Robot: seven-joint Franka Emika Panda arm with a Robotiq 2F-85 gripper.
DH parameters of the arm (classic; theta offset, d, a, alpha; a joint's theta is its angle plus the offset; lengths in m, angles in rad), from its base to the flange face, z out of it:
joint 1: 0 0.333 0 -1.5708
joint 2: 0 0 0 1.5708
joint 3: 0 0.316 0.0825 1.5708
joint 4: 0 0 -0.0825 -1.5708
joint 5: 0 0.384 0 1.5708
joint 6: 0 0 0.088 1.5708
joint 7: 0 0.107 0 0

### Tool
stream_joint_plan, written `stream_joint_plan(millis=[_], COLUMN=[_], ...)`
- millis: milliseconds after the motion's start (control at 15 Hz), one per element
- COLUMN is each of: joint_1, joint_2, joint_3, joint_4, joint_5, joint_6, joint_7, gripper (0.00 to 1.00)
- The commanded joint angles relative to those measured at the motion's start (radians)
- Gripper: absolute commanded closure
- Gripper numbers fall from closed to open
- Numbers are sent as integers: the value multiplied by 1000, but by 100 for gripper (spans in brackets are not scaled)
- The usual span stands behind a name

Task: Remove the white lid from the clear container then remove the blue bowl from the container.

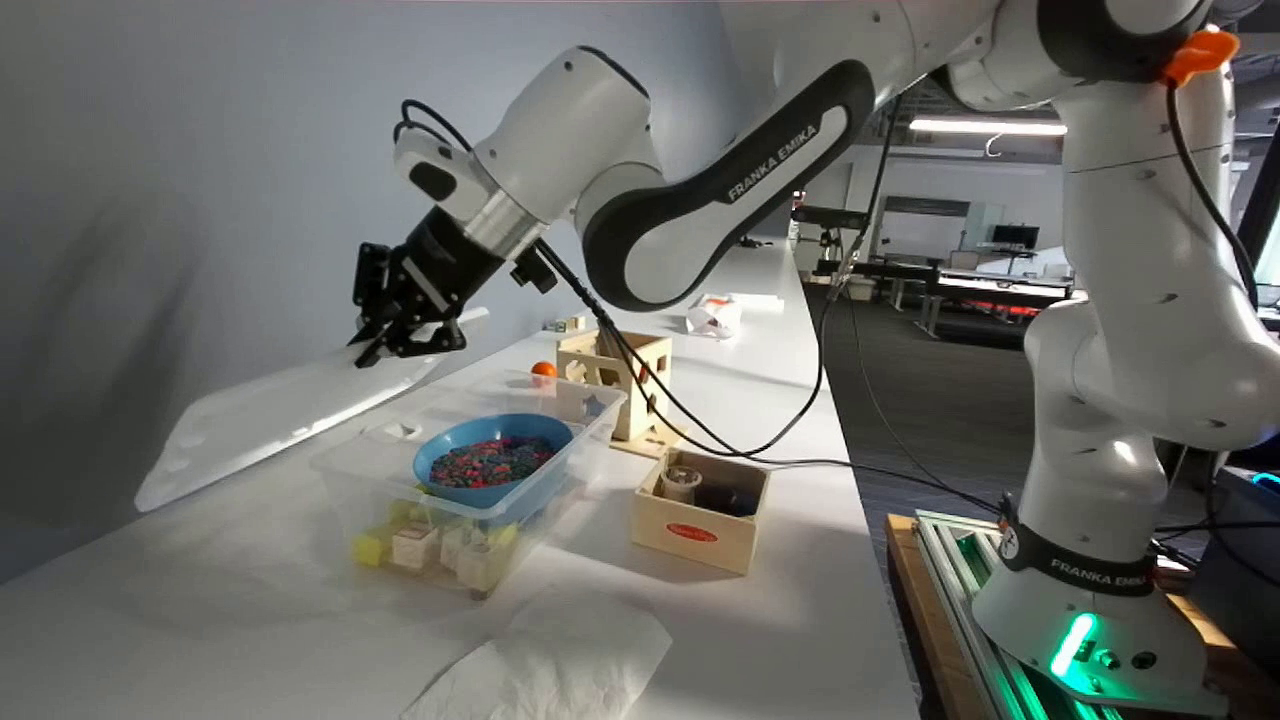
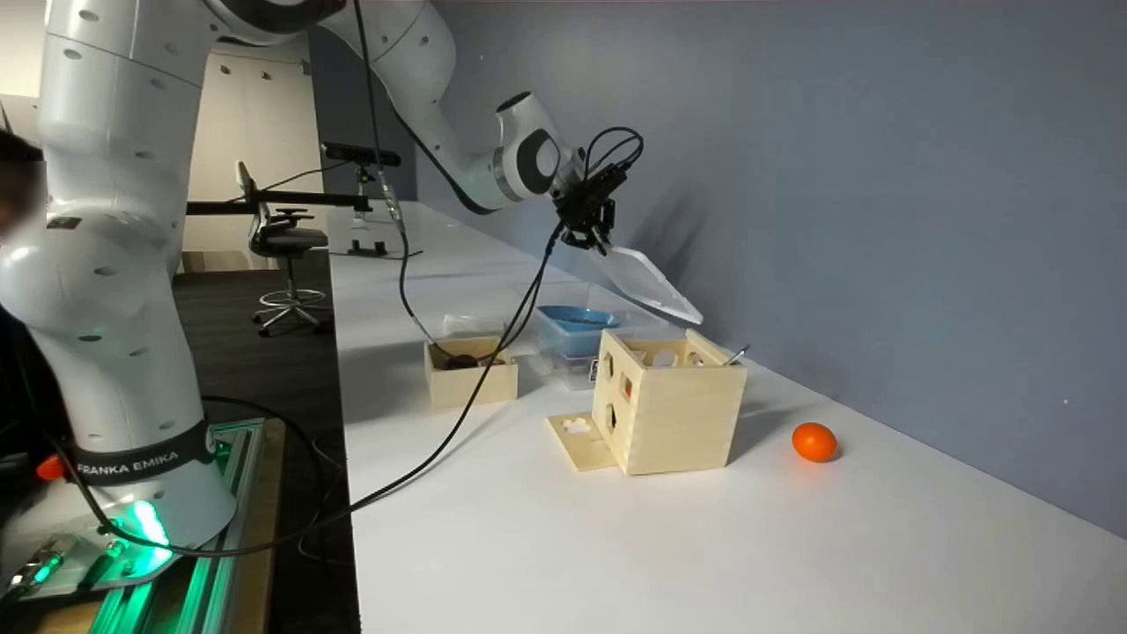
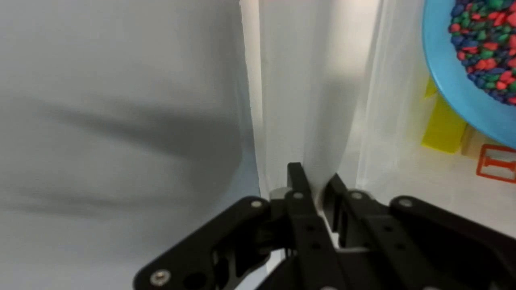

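My gripper [image 1: 372, 345] is shut on the edge of the white lid [image 1: 290, 410], which slants down toward the wall side of the table in both exterior views. Between the dark fingertips [image 3: 297, 171] in the wrist view, the lid [image 3: 328, 133] shows nearly edge-on. The clear container [image 1: 592, 445] stands uncovered below and beside the lifted lid. Inside it the blue bowl [image 1: 490, 427], filled with small red, green and dark pieces, rests above several yellow and pale blocks [image 1: 415, 545]. Only part of the bowl [image 3: 463, 104] shows at the wrist view's right edge.
A small wooden box [image 1: 690, 540] and a wooden shape-sorter cube [image 2: 687, 423] stand close to the container. An orange ball [image 2: 814, 442] lies near the grey wall [image 2: 880, 220]. White cloth [image 1: 560, 650] lies at the near side; the robot's cable [image 2: 458, 423] loops over the table.
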Motion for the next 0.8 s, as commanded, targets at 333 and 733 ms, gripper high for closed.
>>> stream_joint_plan(millis=[333,733], joint_1=[-77,-69], joint_2=[185,150], joint_3=[48,-11], joint_4=[215,227], joint_5=[84,114], joint_6=[-120,-147], joint_7=[-217,-95], gripper=[76,41])
